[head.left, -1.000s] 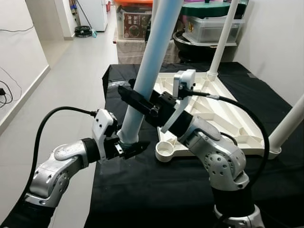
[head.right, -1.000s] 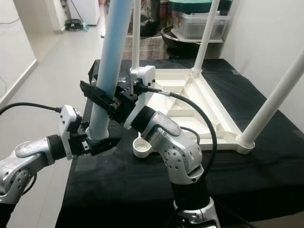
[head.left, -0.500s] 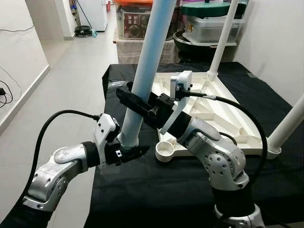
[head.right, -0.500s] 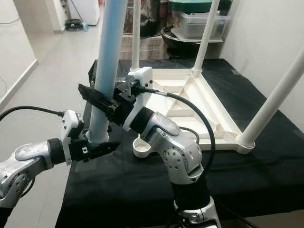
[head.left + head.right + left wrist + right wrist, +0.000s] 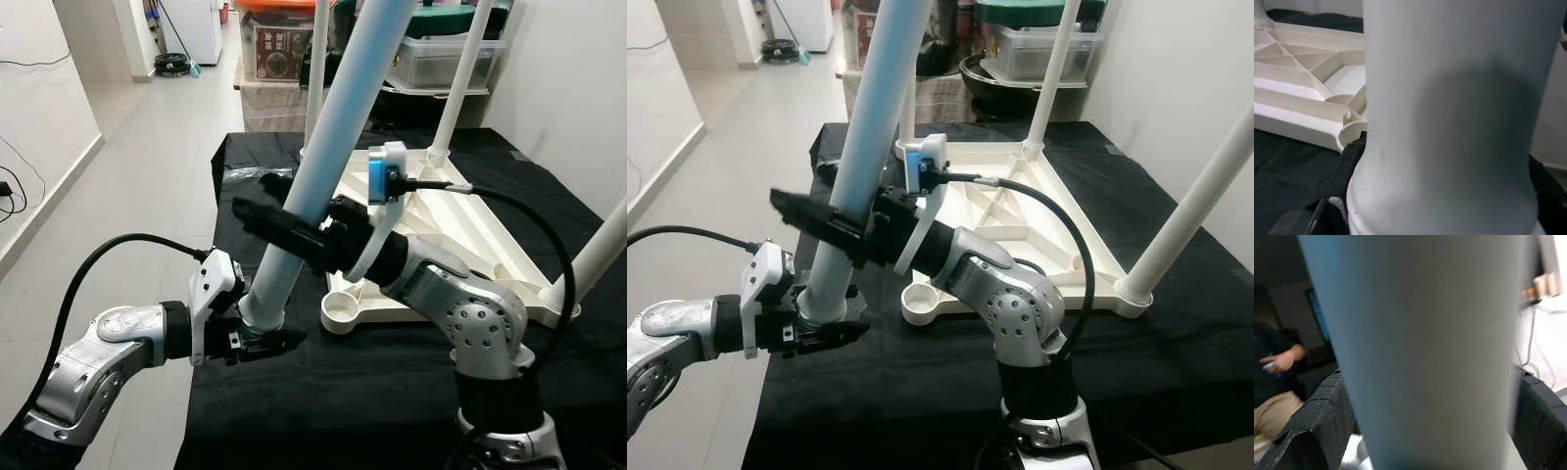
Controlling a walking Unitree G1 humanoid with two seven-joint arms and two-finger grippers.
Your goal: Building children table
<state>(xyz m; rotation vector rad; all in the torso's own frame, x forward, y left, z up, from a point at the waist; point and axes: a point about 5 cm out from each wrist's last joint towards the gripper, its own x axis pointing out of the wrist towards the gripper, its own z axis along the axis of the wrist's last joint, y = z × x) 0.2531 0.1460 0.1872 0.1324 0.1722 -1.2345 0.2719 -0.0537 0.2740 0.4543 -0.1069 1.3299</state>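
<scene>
A loose white table leg (image 5: pixel 323 157) is held tilted, its top leaning to the right, over the black-covered table (image 5: pixel 323 411). My left gripper (image 5: pixel 263 338) is shut on the leg's lower end. My right gripper (image 5: pixel 265 211) is shut on the leg higher up, with black fingers (image 5: pixel 1317 416) on both sides of it. The white tabletop (image 5: pixel 470 235) lies upside down, with three legs standing in its corners (image 5: pixel 460 78). Its near corner socket (image 5: pixel 340 311) is empty and sits just right of the leg's lower end. The socket (image 5: pixel 1352 132) also appears in the left wrist view beside the leg (image 5: pixel 1449 122).
Storage boxes (image 5: pixel 431 54) and a carton (image 5: pixel 279 44) stand behind the table. Bare floor (image 5: pixel 127 147) lies to the left, a wall to the right. A clear plastic bag (image 5: pixel 245 174) lies at the table's far left. A seated person (image 5: pixel 1278 362) shows in the right wrist view.
The leg has tipped a little further to the right at the top. My left gripper has sunk a little with the lower end; my right wrist has shifted right.
</scene>
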